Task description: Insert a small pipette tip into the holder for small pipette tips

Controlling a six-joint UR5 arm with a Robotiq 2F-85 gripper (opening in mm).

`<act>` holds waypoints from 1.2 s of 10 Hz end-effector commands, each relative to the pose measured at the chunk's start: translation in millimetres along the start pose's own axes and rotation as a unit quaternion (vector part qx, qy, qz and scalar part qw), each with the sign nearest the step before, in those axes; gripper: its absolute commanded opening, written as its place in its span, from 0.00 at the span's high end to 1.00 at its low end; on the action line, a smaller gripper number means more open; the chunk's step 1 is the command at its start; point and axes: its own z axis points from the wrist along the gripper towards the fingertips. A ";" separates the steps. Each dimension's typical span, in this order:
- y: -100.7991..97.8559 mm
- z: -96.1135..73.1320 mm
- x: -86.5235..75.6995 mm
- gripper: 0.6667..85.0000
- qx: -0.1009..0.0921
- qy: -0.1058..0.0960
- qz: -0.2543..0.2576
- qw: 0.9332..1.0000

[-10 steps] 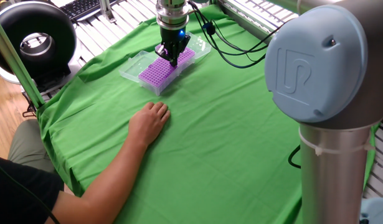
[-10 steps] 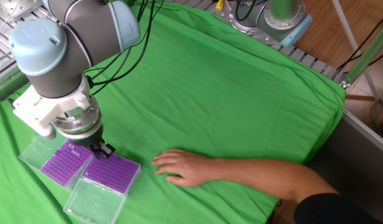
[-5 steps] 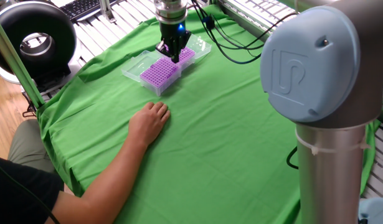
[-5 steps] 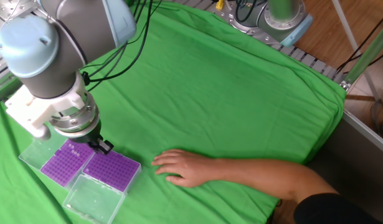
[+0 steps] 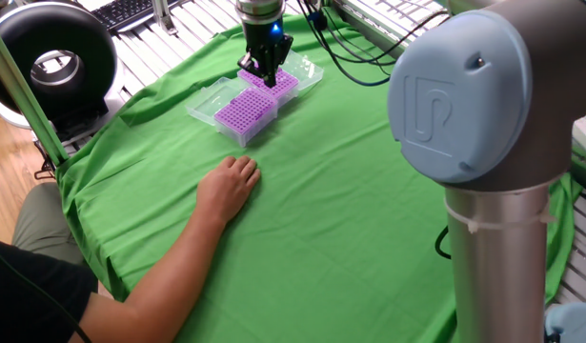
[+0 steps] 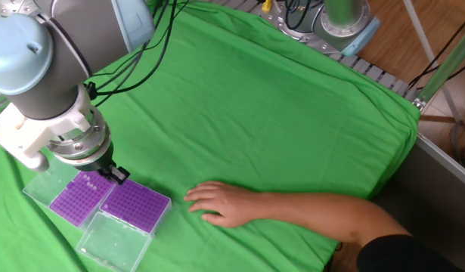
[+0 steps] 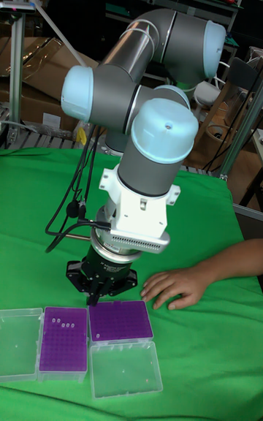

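— What covers the table (image 6: 292, 98)?

— A wrinkled green cloth (image 5: 340, 219). Cardboard boxes (image 7: 29, 107) and metal frames stand behind.

— And the racks?

— Two purple tip holders (image 7: 95, 330) sit side by side, clear lids (image 7: 124, 368) open flat. A person's hand (image 6: 217, 202) rests nearby.

— The robot's hand (image 7: 96, 297)?

— Just above the holders' far edge, fingers close together; whether it grips a tip, I cannot tell.
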 end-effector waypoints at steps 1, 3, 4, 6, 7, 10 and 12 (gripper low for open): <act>-8.7 1.3 -13.1 1.00 0.007 -0.014 -0.013 1.000; -13.0 4.6 -22.2 1.00 0.011 -0.027 -0.020 0.999; -13.0 5.6 -24.5 1.00 0.011 -0.030 -0.020 0.999; -12.3 7.3 -29.3 1.00 0.010 -0.037 -0.020 0.999; -11.6 7.7 -31.2 1.00 0.009 -0.040 -0.021 0.999; -9.6 9.8 -35.7 1.00 0.007 -0.047 -0.017 0.999; -10.5 11.1 -36.8 1.00 0.006 -0.051 -0.019 0.998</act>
